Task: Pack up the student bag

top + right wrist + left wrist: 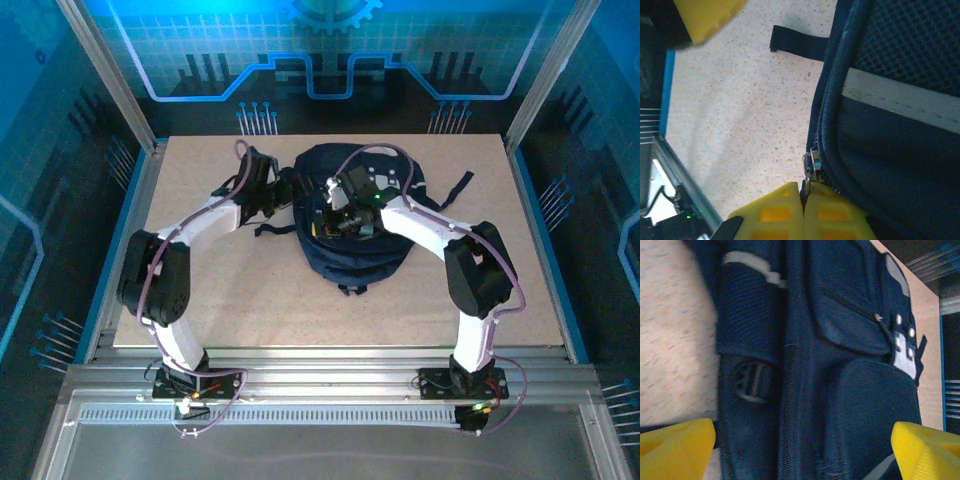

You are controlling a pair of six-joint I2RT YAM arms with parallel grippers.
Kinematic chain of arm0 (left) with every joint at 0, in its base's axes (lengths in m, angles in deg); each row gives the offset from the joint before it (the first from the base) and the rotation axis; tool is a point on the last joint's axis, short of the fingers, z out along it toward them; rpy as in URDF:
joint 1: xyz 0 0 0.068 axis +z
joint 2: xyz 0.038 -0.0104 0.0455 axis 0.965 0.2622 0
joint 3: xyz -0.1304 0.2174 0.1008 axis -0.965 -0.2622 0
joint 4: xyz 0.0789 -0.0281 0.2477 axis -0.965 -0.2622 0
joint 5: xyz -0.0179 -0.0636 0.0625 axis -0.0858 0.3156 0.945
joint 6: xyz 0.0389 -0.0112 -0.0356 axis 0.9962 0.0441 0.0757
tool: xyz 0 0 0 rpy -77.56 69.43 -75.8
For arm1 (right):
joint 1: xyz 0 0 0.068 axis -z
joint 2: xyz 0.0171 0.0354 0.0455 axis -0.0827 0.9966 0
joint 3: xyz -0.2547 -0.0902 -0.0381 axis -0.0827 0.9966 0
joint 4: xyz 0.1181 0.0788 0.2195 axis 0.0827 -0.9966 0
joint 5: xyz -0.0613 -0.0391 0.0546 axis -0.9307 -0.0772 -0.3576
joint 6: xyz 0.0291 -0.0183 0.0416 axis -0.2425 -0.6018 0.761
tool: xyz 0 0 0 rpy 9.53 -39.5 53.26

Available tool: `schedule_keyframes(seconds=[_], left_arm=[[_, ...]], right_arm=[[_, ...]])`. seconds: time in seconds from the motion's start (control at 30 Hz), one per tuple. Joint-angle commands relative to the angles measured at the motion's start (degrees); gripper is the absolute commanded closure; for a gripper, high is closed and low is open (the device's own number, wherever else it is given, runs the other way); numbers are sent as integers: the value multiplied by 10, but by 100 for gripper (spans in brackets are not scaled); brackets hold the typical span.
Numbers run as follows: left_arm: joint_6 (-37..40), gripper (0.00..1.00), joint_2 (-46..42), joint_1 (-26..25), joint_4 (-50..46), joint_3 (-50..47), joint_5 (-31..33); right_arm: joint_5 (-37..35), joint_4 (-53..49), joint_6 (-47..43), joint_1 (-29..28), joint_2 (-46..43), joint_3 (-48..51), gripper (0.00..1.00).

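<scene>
The student bag [385, 255], a dark navy backpack, lies in the middle of the table toward the back. My left gripper [266, 186] hovers at its left side. In the left wrist view this gripper [802, 455] is open, its yellow fingers [675, 450] wide apart over the bag [850, 340] and its zipper seam. My right gripper [342, 216] is over the top of the bag. The right wrist view shows this gripper [804, 192] shut on the metal zipper pull [810, 162] at the bag's edge [900, 165].
The bag rests on a speckled beige board [250, 290]. A loose black strap [462, 185] trails to the right, and a strap end [797, 45] lies on the board. A black buckle [752, 382] sits on the bag's side. Metal rails [320, 370] run along the near edge.
</scene>
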Motion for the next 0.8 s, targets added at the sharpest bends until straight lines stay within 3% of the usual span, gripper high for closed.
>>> schedule_keyframes(seconds=[0.0, 0.2, 0.33, 0.47, 0.53, 0.7, 0.77], left_arm=[[-77, 11, -9, 0, 73, -60, -8], [-191, 17, 19, -2, 222, -142, -42], [-229, 21, 54, -10, 277, -139, -64], [-246, 31, 77, -37, 320, -138, -48], [-257, 43, 95, -45, 352, -138, -49], [-276, 98, 121, -44, 432, -161, -37], [-267, 100, 116, -40, 429, -167, -30]], right_arm=[[71, 60, 48, -4, -11, -1, 100], [116, 138, 100, 1, -33, 43, 100], [127, 126, 98, -1, -33, 42, 100], [110, 88, 87, -1, -40, 51, 100], [80, 42, 69, -1, -47, 54, 100], [-50, -98, 19, 2, -69, 65, 100], [-127, -151, 0, 3, -82, 70, 100]])
